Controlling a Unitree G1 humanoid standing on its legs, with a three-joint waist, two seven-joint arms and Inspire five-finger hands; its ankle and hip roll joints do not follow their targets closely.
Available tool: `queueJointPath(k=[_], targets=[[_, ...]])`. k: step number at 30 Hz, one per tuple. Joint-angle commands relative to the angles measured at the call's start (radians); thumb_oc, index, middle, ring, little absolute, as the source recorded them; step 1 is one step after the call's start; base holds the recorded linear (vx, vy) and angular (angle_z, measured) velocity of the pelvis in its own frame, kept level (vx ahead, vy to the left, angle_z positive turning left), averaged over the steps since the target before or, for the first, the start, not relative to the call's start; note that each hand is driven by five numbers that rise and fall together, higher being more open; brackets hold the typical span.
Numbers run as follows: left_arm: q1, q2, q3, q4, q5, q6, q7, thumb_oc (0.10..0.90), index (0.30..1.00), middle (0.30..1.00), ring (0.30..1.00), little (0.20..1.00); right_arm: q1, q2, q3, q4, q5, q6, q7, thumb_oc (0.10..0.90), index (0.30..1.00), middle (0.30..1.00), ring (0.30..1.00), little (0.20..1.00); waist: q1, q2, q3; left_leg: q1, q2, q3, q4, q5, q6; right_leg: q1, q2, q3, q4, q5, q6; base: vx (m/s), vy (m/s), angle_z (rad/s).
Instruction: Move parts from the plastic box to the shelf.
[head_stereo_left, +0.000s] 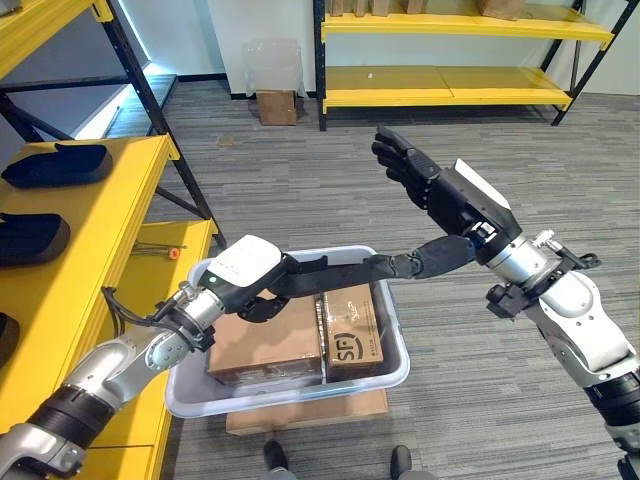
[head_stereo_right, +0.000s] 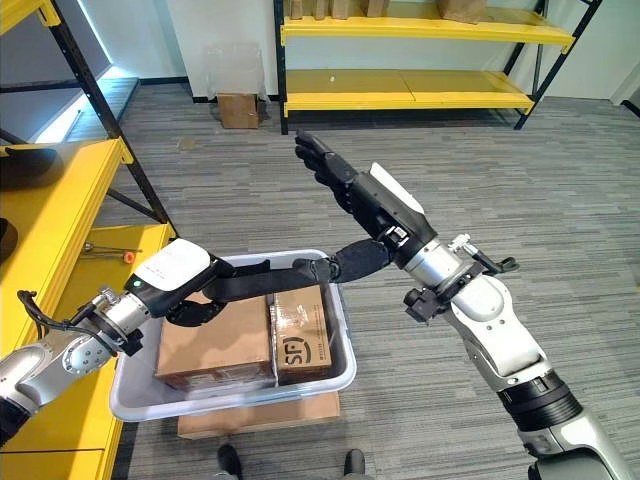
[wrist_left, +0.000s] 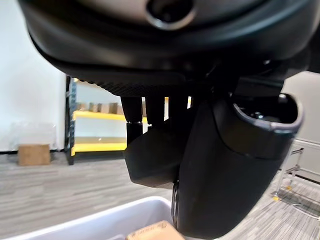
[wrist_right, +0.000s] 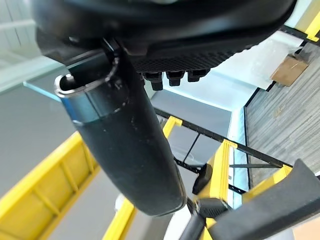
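Note:
A long black part (head_stereo_left: 400, 265) hangs level above the pale plastic box (head_stereo_left: 300, 395). My left hand (head_stereo_left: 245, 268), with its white cover, is curled round the part's left end, over the box's left side. The part's right end meets the thumb tip of my right hand (head_stereo_left: 410, 170). That hand is raised above the box's far right corner, open, with straight fingers pointing away and holding nothing. In the box lie a large brown carton (head_stereo_left: 268, 345) and a narrower one (head_stereo_left: 352, 335). Three more black parts (head_stereo_left: 55, 165) (head_stereo_left: 30, 238) rest on the yellow shelf (head_stereo_left: 130, 200) at the left.
The box sits on a flat cardboard piece (head_stereo_left: 310, 412) on the grey carpet, tight against the left shelf's lower level. A small orange thing (head_stereo_left: 174, 253) lies on that level. Far back stand another yellow rack (head_stereo_left: 450, 90), a carton (head_stereo_left: 277, 105) and a clear bin (head_stereo_left: 272, 62).

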Motion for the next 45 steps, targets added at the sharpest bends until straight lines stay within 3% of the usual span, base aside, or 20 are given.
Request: queueJointPath(k=[1,8,13,19,26,33,36,37,38,39,41,43,44,45], targets=[[-0.057,0.002,0.152,-0.012,-0.113,-0.007,0.064,0.400,0.300,0.300,0.300,0.300,-0.029,0.008,-0.103,-0.104,0.107,-0.091,-0.014,0.900,1.000,1.000,1.000,1.000,-0.013,-0.037,-0.096,-0.057,0.109,-0.049,0.095,-0.013,-0.084,0.112,-0.071,0.018,0.040,-0.132,0.049,0.00,0.000,0.00],[0.120,-0.040,0.321,-0.048,-0.155,0.006,0.044,0.400,0.300,0.300,0.300,0.300,0.183,0.024,-0.258,-0.135,0.110,-0.069,-0.012,0.900,1.000,1.000,1.000,1.000,-0.022,-0.027,-0.092,-0.052,0.111,-0.044,0.091,-0.008,-0.085,0.111,-0.071,0.019,0.042,-0.134,0.047,0.00,-0.007,-0.01],[0.240,-0.110,0.432,-0.092,-0.197,0.014,0.044,0.400,0.300,0.300,0.300,0.300,0.329,0.096,-0.360,-0.138,0.045,-0.057,-0.059,0.900,1.000,1.000,1.000,1.000,-0.029,-0.018,-0.091,-0.046,0.110,-0.044,0.088,-0.008,-0.084,0.113,-0.071,0.022,0.045,-0.139,0.046,0.00,-0.007,-0.01],[0.326,-0.214,0.512,-0.149,-0.239,0.028,0.049,0.400,0.300,0.300,0.300,0.300,0.401,0.197,-0.392,-0.113,0.019,-0.039,-0.094,0.900,1.000,1.000,1.000,1.000,-0.030,-0.005,-0.092,-0.035,0.112,-0.050,0.082,-0.001,-0.085,0.126,-0.064,0.021,0.053,-0.156,0.034,0.00,-0.007,0.01],[0.379,-0.280,0.559,-0.222,-0.247,0.044,0.056,0.400,0.300,0.300,0.300,0.300,0.410,0.224,-0.379,-0.071,-0.044,-0.015,-0.139,0.900,1.000,1.000,1.000,1.000,-0.023,0.024,-0.077,-0.025,0.127,-0.078,0.087,0.015,-0.089,0.139,-0.038,0.018,0.101,-0.201,0.007,-0.04,-0.052,0.03],[0.437,-0.299,0.627,-0.299,-0.249,0.063,0.055,0.400,0.300,0.300,0.300,0.300,0.365,0.198,-0.346,-0.063,-0.092,-0.006,-0.152,0.900,1.000,1.000,1.000,1.000,0.004,0.090,-0.029,-0.019,0.173,-0.143,0.099,0.122,-0.117,0.131,0.049,0.012,0.191,-0.272,-0.061,-0.09,-0.122,0.12],[0.462,-0.286,0.660,-0.332,-0.236,0.068,0.049,0.400,0.300,0.300,0.300,0.300,0.303,0.152,-0.306,-0.059,-0.097,-0.002,-0.149,0.900,1.000,1.000,1.000,1.000,0.024,0.122,0.027,-0.029,0.197,-0.198,0.075,0.212,-0.136,0.086,0.090,0.002,0.245,-0.282,-0.088,-0.26,-0.149,0.09],[0.467,-0.272,0.673,-0.346,-0.223,0.069,0.048,0.400,0.300,0.300,0.300,0.300,0.264,0.127,-0.280,-0.060,-0.098,-0.001,-0.144,0.900,1.000,1.000,1.000,1.000,0.039,0.139,0.057,-0.041,0.197,-0.218,0.033,0.267,-0.147,0.043,0.098,-0.012,0.267,-0.283,-0.097,-0.27,-0.103,0.09],[0.466,-0.274,0.675,-0.346,-0.223,0.069,0.048,0.400,0.300,0.300,0.300,0.300,0.258,0.126,-0.277,-0.056,-0.098,-0.003,-0.144,0.900,1.000,1.000,1.000,1.000,0.034,0.140,0.057,-0.043,0.197,-0.221,0.025,0.274,-0.147,0.038,0.099,-0.015,0.272,-0.285,-0.098,-0.37,-0.089,0.25],[0.453,-0.249,0.680,-0.357,-0.219,0.064,0.049,0.400,0.300,0.300,0.300,0.300,0.224,0.099,-0.259,-0.058,-0.102,-0.005,-0.145,0.900,1.000,1.000,1.000,1.000,0.044,0.146,0.083,-0.057,0.187,-0.211,-0.012,0.316,-0.155,-0.006,0.084,-0.038,0.293,-0.292,-0.098,-0.28,-0.048,0.47],[0.447,-0.237,0.683,-0.364,-0.222,0.058,0.047,0.400,0.300,0.300,0.300,0.300,0.208,0.088,-0.253,-0.061,-0.096,-0.008,-0.143,0.900,1.000,1.000,1.000,1.000,0.044,0.150,0.091,-0.074,0.186,-0.189,-0.025,0.337,-0.155,-0.029,0.075,-0.055,0.292,-0.285,-0.099,-0.26,-0.050,0.64],[0.400,-0.185,0.664,-0.367,-0.217,0.049,0.040,0.400,0.300,0.300,0.300,0.300,0.214,0.072,-0.267,-0.063,-0.102,-0.021,-0.159,0.900,1.000,1.000,1.000,1.000,0.031,0.137,0.103,-0.114,0.188,-0.042,0.017,0.341,-0.159,-0.033,0.030,-0.135,0.255,-0.262,-0.088,-0.23,-0.128,1.22],[0.361,-0.145,0.642,-0.377,-0.227,0.040,0.031,0.400,0.300,0.300,0.300,0.300,0.229,0.073,-0.278,-0.064,-0.115,-0.023,-0.174,0.900,1.000,1.000,1.000,1.000,0.009,0.119,0.106,-0.105,0.193,0.001,0.097,0.273,-0.159,-0.040,0.003,-0.158,0.257,-0.258,-0.085,-0.20,-0.168,1.80],[0.350,-0.135,0.636,-0.387,-0.232,0.031,0.030,0.400,0.300,0.300,0.300,0.300,0.231,0.076,-0.277,-0.067,-0.119,-0.024,-0.174,0.900,1.000,1.000,1.000,1.000,0.005,0.115,0.106,-0.087,0.196,-0.003,0.140,0.239,-0.158,-0.050,-0.002,-0.168,0.255,-0.246,-0.089,-0.18,-0.157,1.82]])
